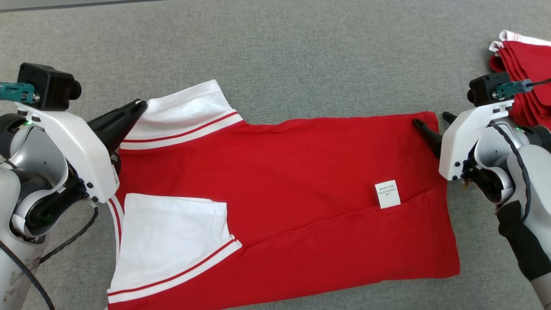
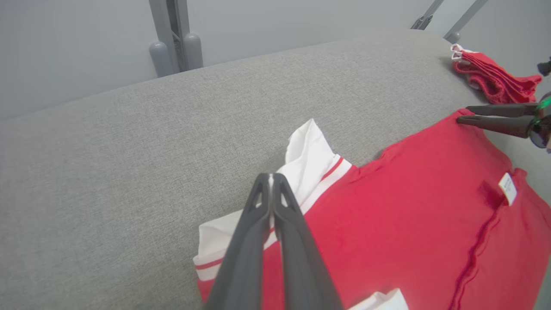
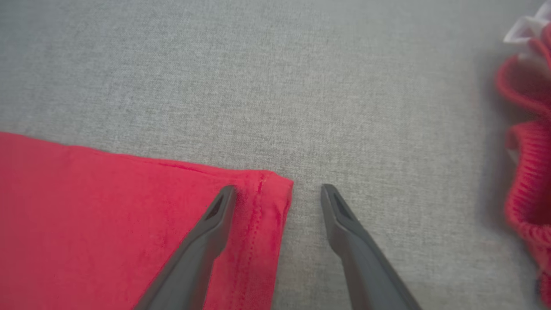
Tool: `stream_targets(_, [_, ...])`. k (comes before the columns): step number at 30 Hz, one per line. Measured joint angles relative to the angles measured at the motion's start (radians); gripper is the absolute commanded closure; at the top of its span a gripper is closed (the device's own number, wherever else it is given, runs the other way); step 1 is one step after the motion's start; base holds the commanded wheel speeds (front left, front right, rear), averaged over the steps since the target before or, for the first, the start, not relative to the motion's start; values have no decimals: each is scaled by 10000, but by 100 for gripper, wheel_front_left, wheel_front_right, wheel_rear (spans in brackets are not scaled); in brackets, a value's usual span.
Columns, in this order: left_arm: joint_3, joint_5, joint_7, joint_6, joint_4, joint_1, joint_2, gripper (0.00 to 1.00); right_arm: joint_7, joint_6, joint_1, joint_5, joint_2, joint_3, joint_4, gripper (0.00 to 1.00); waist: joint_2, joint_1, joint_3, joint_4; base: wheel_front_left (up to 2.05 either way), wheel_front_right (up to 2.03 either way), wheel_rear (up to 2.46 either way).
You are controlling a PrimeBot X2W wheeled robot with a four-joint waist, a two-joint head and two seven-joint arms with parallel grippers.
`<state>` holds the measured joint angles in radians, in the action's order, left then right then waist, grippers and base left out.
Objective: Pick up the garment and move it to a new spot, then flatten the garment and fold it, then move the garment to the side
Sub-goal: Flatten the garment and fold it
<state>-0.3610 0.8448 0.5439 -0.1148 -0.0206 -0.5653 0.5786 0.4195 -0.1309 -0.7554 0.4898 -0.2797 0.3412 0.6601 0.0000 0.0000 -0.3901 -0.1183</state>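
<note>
Spread flat in the middle of the grey, coarse-woven surface (image 1: 275, 51): a soft red garment (image 1: 280, 172) with white sleeves, red-striped ribbed cuffs and a small white label (image 1: 387, 194), near edge cut off; at far right a pile of folded red cloth (image 1: 527, 69), partly hidden behind the arm (image 1: 495, 142). Left tool (image 1: 140, 104) pressed together at the edge of the far-left sleeve, hard to tell whether pinching cloth. Right tool (image 1: 430, 118) wide apart, holding nothing, astride the far-right hem corner, one finger (image 3: 202, 245) over red cloth, the other over bare surface.
</note>
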Motion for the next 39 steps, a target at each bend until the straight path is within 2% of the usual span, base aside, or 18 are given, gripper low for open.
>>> stream_targets(4, [-33,4,-46,-33,-58,-164,-2,100,40,0,-264,322,-228,616,192,0,0,0,-56,54,0,0,0])
stream_targets(6, [-50,19,-73,-44,-75,-174,13,100,38,0,-387,529,-349,922,230,24,0,0,-83,77,0,0,0])
stream_targets(7, [-59,21,-75,-44,-81,-175,23,100,25,0,-436,648,-395,1064,245,42,1,0,-93,90,0,0,0])
stream_targets(8, [-67,25,-77,-46,-81,-178,35,100,23,0,-482,759,-428,1223,257,51,0,0,-102,103,0,0,0])
stream_targets(9, [-73,36,-88,-46,-82,-182,48,100,23,0,-530,861,-466,1375,272,52,0,0,-108,118,0,0,0])
stream_targets(10, [-81,44,-90,-52,-84,-185,54,100,17,0,-571,974,-518,1519,288,59,0,1,-108,132,0,0,0])
stream_targets(13, [-96,90,-117,-73,-82,-186,75,100,-67,0,-662,1340,-669,1894,332,70,0,0,-100,166,0,0,0])
stream_targets(14, [-96,90,-117,-73,-82,-186,75,100,-67,0,-662,1340,-669,1894,332,78,0,0,-100,166,0,0,0])
stream_targets(16, [-104,94,-121,-73,-81,-185,92,100,-194,0,-724,1484,-742,2142,337,100,0,0,-86,171,0,0,0])
stream_targets(23, [-92,113,-443,-82,201,-81,157,100,-989,0,-836,1883,-1074,2842,267,100,0,0,65,122,0,0,0])
stream_targets(29, [163,301,-945,-63,899,793,362,100,-1900,0,-604,2343,-1605,3515,-439,100,0,0,347,39,0,0,0])
stream_targets(33, [543,468,-1312,222,1758,1817,591,100,-2589,0,-169,2619,-1987,3845,-1093,100,0,0,580,-28,0,0,0])
stream_targets(39, [1120,623,-1866,918,3183,3734,825,100,-3402,0,622,2596,-2569,4052,-1937,100,1,0,964,-85,0,0,0])
